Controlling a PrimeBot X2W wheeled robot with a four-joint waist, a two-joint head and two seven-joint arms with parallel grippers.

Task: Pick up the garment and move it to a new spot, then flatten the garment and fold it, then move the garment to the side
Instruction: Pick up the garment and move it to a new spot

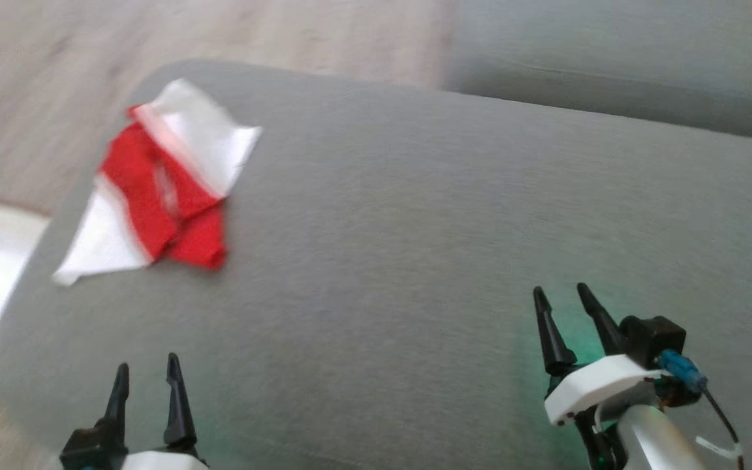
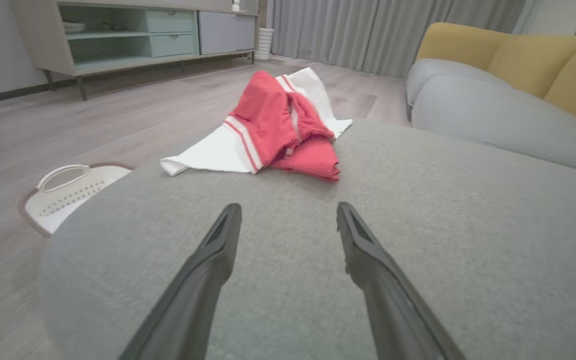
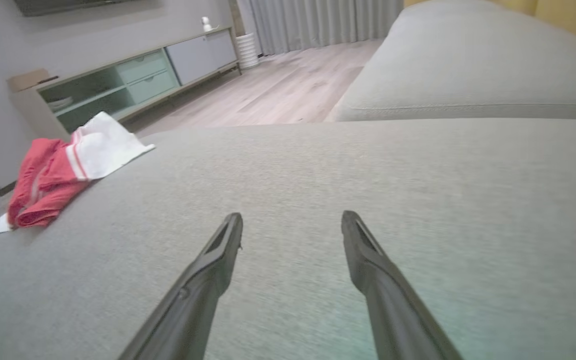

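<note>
Right gripper (image 3: pixel 292 216) wide apart and empty over grey cushion (image 3: pixel 368 190), red-and-white garment (image 3: pixel 50 177) crumpled far left.

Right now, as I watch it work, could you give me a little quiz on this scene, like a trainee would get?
1. True or false: the left hand is gripping the garment.
2. The garment lies on: A a wooden table, B the grey cushion, C a metal shelf.
3. Fill in: the hand farther from the garment is the ____ hand.
Key: 1 false: its fingers stand open, well apart from the cloth. 2 B. 3 right: the right hand hovers on the far side of the cushion from the garment.
</note>
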